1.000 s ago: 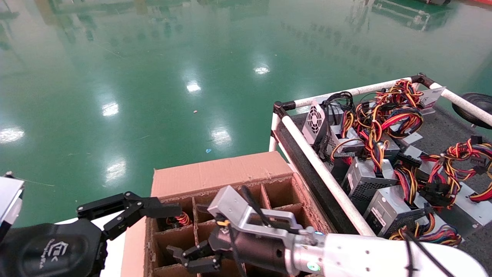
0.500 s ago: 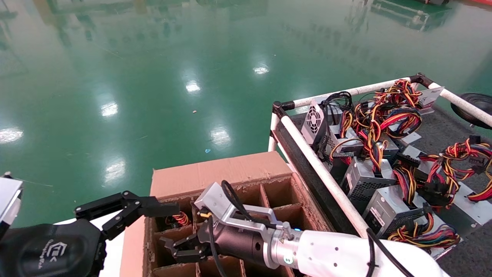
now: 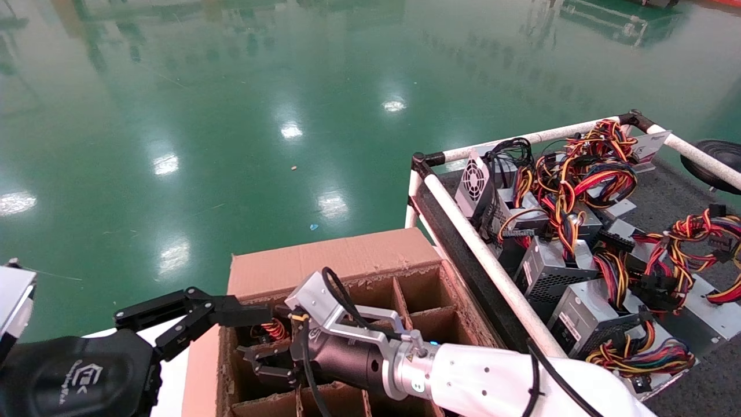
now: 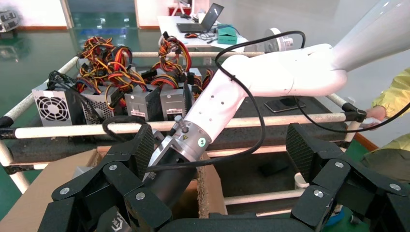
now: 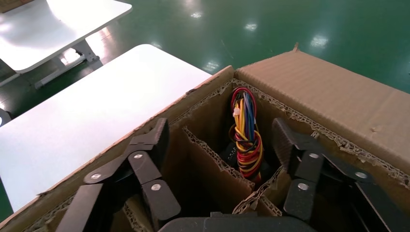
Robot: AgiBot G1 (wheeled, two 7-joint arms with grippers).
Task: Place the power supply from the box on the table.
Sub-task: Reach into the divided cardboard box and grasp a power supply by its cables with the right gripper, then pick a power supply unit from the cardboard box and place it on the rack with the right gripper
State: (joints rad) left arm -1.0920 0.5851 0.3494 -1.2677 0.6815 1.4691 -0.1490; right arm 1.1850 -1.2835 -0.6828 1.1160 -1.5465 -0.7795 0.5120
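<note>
The brown cardboard box (image 3: 347, 260) with a grid of cells stands at the near centre. In its far-left corner cell a power supply shows only as a bundle of red, yellow and blue wires (image 3: 273, 330) (image 5: 247, 140); its metal body is hidden in the cell. My right gripper (image 3: 257, 362) (image 5: 220, 130) is open and low over the box, its fingers straddling the cardboard dividers just short of that bundle, holding nothing. My left gripper (image 3: 231, 317) (image 4: 220, 145) hangs open and empty beside the box's left far corner. The dark grey table (image 3: 677, 202) lies to the right.
Several power supplies with tangled wires (image 3: 567, 191) lie on the table behind its white rail (image 3: 492, 266). A white tabletop (image 5: 96, 111) sits left of the box. A person in yellow (image 4: 391, 101) stands at the table's near end. Shiny green floor lies beyond.
My right gripper has moved left and farther across the box, towards the corner cell with the wire bundle. The left gripper has stayed put.
</note>
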